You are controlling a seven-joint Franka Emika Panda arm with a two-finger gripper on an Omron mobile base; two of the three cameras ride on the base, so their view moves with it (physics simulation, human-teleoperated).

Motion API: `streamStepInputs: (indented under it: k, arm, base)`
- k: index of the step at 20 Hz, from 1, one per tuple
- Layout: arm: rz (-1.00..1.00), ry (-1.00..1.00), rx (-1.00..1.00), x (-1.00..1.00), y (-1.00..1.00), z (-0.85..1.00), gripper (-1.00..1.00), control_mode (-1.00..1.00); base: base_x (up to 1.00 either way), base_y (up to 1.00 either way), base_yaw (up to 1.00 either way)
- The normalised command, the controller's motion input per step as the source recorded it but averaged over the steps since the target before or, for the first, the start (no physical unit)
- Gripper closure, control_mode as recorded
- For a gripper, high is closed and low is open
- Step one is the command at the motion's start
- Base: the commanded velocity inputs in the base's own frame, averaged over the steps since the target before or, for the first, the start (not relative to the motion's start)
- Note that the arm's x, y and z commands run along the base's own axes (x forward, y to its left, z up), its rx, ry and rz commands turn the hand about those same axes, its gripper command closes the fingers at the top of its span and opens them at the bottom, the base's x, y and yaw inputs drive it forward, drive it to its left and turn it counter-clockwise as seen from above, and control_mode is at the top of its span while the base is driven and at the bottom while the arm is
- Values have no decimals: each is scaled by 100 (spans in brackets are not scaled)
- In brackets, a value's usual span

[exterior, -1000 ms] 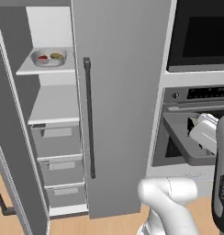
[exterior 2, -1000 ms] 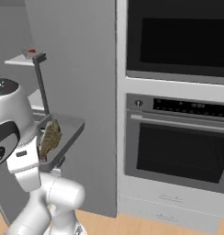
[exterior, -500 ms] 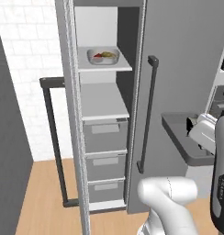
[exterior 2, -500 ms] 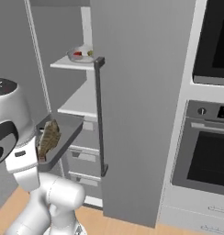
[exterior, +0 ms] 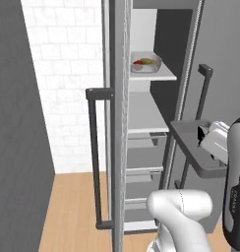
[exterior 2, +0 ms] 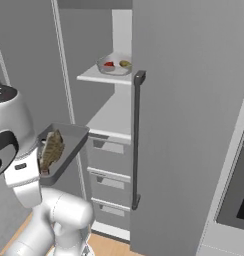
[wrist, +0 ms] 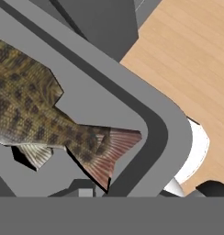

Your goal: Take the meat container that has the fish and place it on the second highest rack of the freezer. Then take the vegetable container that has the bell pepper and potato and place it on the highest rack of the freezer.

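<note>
Meat container (exterior 2: 69, 145) rim seemingly between the jaws.

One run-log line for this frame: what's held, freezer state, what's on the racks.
held: meat container with fish in gripper | freezer: open | top rack: vegetable container | second rack: bare

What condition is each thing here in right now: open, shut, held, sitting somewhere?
Freezer door: swung open.
Meat container: held up by the tool in front of the freezer, on no rack.
Fish: lying in the meat container.
Vegetable container: resting on a freezer shelf.
Freezer drawers: shut.
Tool: closed on the meat container's rim, as far as it shows.
</note>
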Motion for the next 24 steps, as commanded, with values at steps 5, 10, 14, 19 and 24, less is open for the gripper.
streamStepInputs:
  k: [5,10,14,19,24]
  arm:
    - [0,0,0,0,0,0,100,100]
    - [0,0,0,0,0,0,100,100]
    - [0,0,0,0,0,0,100,100]
    - [0,0,0,0,0,0,100,100]
    - [0,0,0,0,0,0,100,100]
  base:
    - [66,2,5]
    - [95,-9,0]
    - [100,-37,0]
    - [60,-87,7]
    - [-54,-34,8]
